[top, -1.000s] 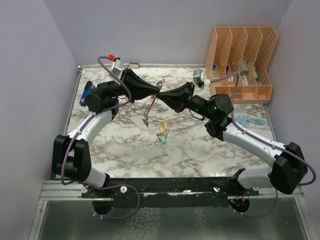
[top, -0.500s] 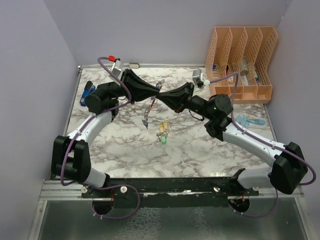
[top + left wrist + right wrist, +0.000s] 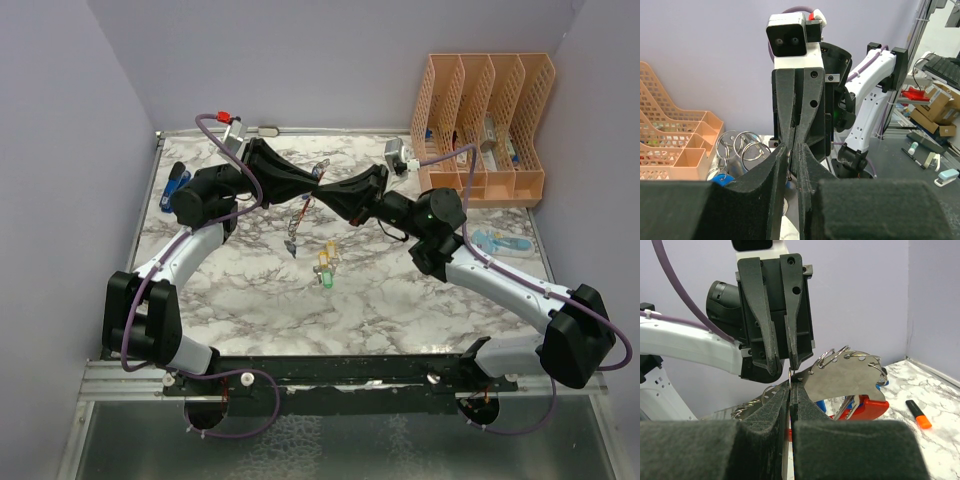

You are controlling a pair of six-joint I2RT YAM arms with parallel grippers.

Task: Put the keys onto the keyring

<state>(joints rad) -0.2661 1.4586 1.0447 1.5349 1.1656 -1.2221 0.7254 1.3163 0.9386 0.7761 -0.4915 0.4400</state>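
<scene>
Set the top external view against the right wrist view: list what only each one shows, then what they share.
Only top external: the yellow and green keys lying on the table and the orange organizer. Only right wrist: an orange marker and, close up, thin wire pinched in the shut right tool. Both: the left tool and the right tool meeting tip to tip above the table, and the keyring with its red side in sight.

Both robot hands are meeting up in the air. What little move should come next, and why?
Probably the left gripper should close on the keyring while the right gripper keeps hold. The left gripper is part open at the keyring in mid-air, so it likely can't hold it alone yet.
</scene>
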